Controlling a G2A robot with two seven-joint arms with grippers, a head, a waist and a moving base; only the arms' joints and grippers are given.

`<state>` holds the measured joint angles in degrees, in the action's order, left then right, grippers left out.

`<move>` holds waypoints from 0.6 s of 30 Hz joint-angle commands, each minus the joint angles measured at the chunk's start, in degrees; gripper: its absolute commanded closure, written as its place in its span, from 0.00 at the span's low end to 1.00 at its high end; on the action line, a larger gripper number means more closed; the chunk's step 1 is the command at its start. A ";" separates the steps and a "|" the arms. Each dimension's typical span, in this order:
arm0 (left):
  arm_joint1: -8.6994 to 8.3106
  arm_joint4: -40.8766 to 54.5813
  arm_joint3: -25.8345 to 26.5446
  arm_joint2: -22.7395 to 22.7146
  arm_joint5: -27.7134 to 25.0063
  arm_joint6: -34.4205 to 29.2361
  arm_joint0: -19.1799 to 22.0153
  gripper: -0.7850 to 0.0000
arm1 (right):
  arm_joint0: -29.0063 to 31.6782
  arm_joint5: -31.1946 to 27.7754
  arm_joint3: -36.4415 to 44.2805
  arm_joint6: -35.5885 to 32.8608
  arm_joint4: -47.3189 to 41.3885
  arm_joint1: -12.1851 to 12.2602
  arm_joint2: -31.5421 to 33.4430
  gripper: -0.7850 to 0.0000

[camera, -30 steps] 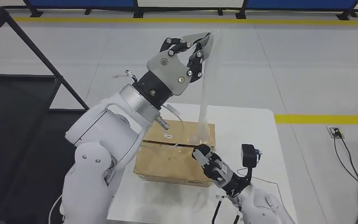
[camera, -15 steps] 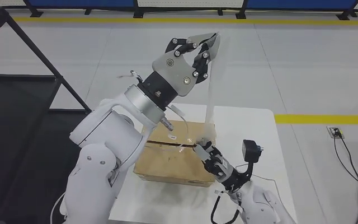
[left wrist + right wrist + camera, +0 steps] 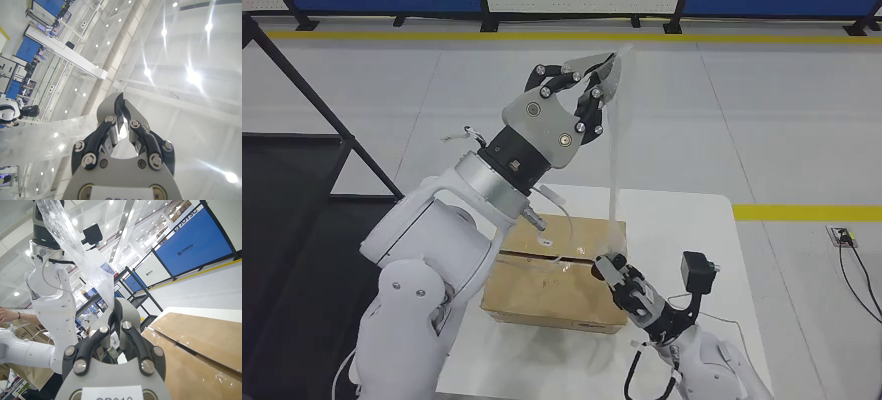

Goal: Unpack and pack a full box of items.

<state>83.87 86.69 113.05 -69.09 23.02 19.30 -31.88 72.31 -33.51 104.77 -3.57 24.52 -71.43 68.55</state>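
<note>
Grey-fingered right end effector (image 3: 610, 268) sits low in the frame's centre, pressed together on the lower end of a long clear plastic tape strip (image 3: 614, 170), over the right part of the closed brown cardboard box (image 3: 542, 290) on the white bench (image 3: 692, 225). Beyond, the strip runs straight up the frame to the left end effector (image 3: 600, 70), held high at upper centre and pinching its top end.

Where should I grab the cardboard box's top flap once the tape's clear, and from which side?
Likely the top flap's free edge at the centre seam, coming from above: a dark gap there shows that edge slightly lifted off the other flap, giving a fingertip room.
</note>
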 commanded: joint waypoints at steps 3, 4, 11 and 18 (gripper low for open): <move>-0.04 0.17 0.51 -0.90 -0.22 0.27 -0.46 1.00 | 0.04 1.08 0.90 -2.59 1.96 0.23 0.89 1.00; -0.06 0.30 0.64 -1.15 -0.16 0.37 -0.59 1.00 | 0.05 1.53 1.28 -3.34 2.90 0.29 1.07 1.00; -0.19 1.48 1.54 -2.76 0.38 0.98 -1.40 1.00 | 0.62 4.61 4.37 -6.91 10.46 0.70 2.14 1.00; -0.30 2.40 2.06 -3.46 1.02 1.62 -2.08 1.00 | 3.02 11.66 8.03 -2.43 23.81 0.67 2.25 1.00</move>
<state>83.59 89.04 115.07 -72.52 23.98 20.87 -33.90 75.14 -22.91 112.46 -6.50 46.30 -70.75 70.85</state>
